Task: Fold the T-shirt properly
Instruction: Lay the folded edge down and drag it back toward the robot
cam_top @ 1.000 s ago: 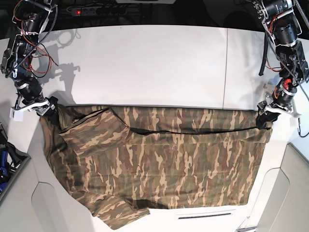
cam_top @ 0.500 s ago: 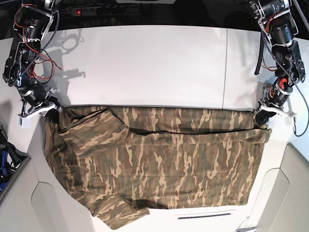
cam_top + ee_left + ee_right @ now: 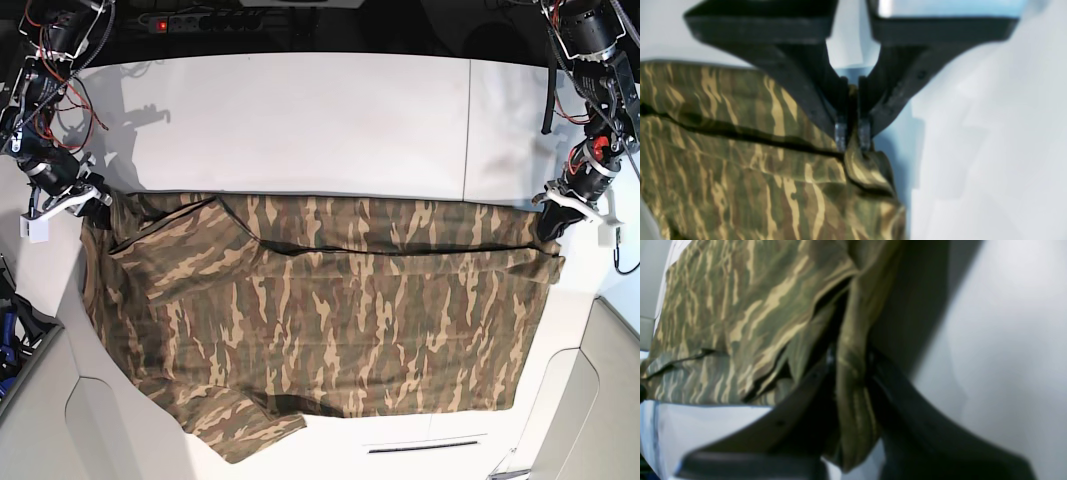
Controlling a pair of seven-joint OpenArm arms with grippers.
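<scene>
The camouflage T-shirt point(image 3: 320, 320) lies spread over the near half of the white table point(image 3: 300, 120), its near part lying flat on the table. My left gripper point(image 3: 550, 228) is shut on the shirt's far right corner; in the left wrist view the black fingers point(image 3: 840, 130) pinch a fold of the T-shirt point(image 3: 740, 160) at the left gripper point(image 3: 852, 135). My right gripper point(image 3: 100, 208) is shut on the far left corner. The right wrist view shows a bunch of T-shirt point(image 3: 740, 316) cloth squeezed in the right gripper point(image 3: 850, 363).
A seam in the tabletop point(image 3: 468, 130) runs front to back at the right. A power strip point(image 3: 190, 22) with a red light lies behind the table's far edge. Grey panels point(image 3: 610, 390) flank the table at the front corners.
Both grippers have shut on the shirt's far corners and moved them away toward the table's back. The whole shirt has slid farther back on the table, pulled taut between them.
</scene>
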